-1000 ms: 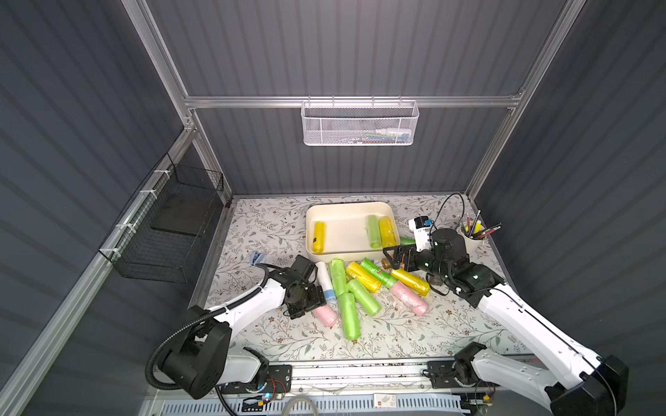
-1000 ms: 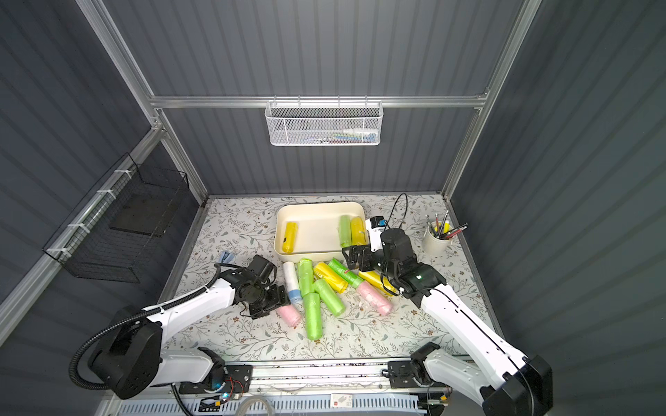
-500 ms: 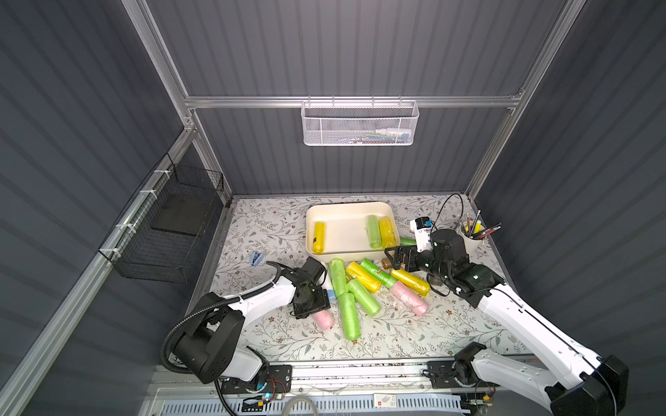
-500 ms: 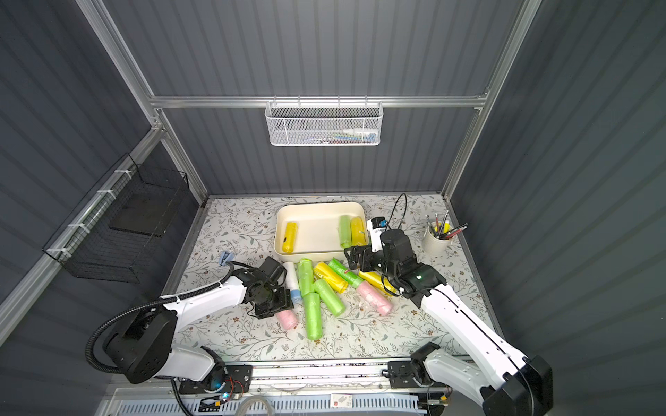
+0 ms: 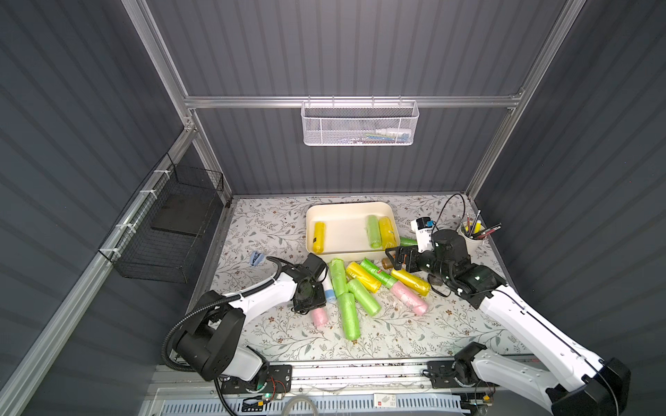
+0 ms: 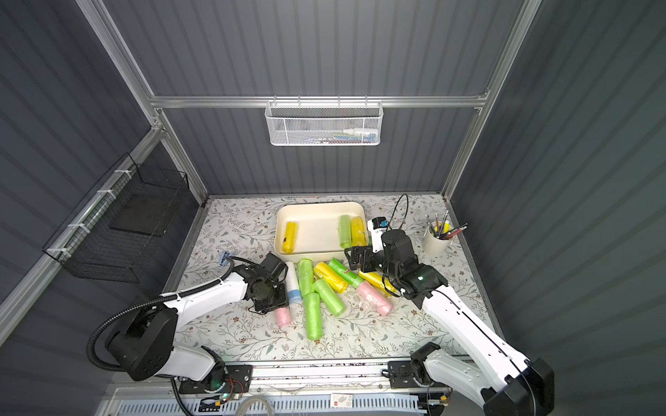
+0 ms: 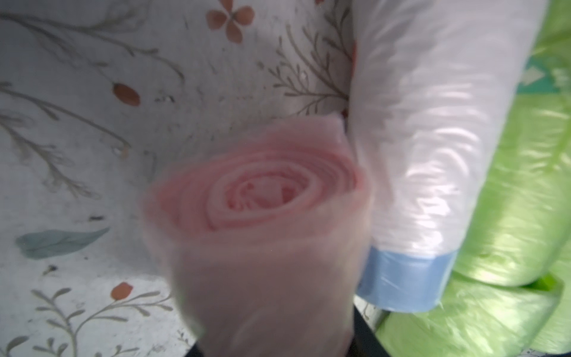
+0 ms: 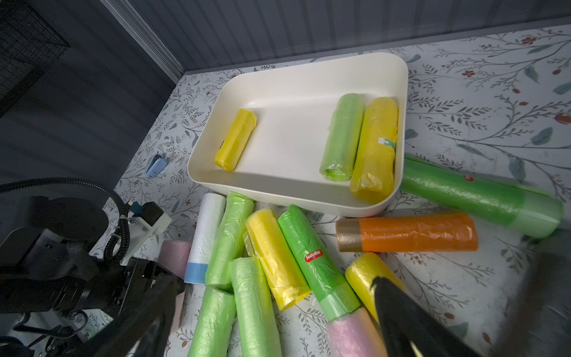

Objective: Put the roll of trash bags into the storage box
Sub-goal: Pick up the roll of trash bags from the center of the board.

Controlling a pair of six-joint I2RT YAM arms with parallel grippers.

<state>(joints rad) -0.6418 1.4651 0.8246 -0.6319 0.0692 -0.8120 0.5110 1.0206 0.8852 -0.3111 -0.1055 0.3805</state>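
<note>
Left end effector (image 5: 309, 302) is closed on one end of a pink roll (image 7: 256, 197). The roll fills the middle of the left wrist view, end-on and blurred. Can't tell whether it touches the surface (image 7: 92, 129). It's outside the storage box (image 5: 346, 234), which sits just beyond this end effector.

Surface: pale sheet printed w/ thin twigs, grey-green leaves and small red flowers. Room: dark grey ribbed walls, aluminium frame. A white mesh basket (image 5: 359, 124) hangs on the back rail and a black wire basket (image 5: 169, 230) on the wall out past the left arm.

Pink roll: soft, translucent film wound in a loose spiral, rim a bit squashed. Right beside it lies a white roll (image 7: 432, 139) w/ a pale-blue band, then lime-green rolls (image 7: 519, 201) of glossy, crinkled film.

Right end effector (image 5: 395, 258) has its jaws wide apart and holds nothing. It's near the box's corner, close to an orange roll (image 8: 411, 233) w/ a gold end. A pen cup (image 5: 472, 241) stands farther out.

Box: cream, smooth, shallow, rounded corners. Inside are a small yellow roll (image 8: 236, 139) and, apart from it, a boxed green roll (image 8: 343, 136) touching a fat yellow roll (image 8: 375, 148) by one wall.
</note>
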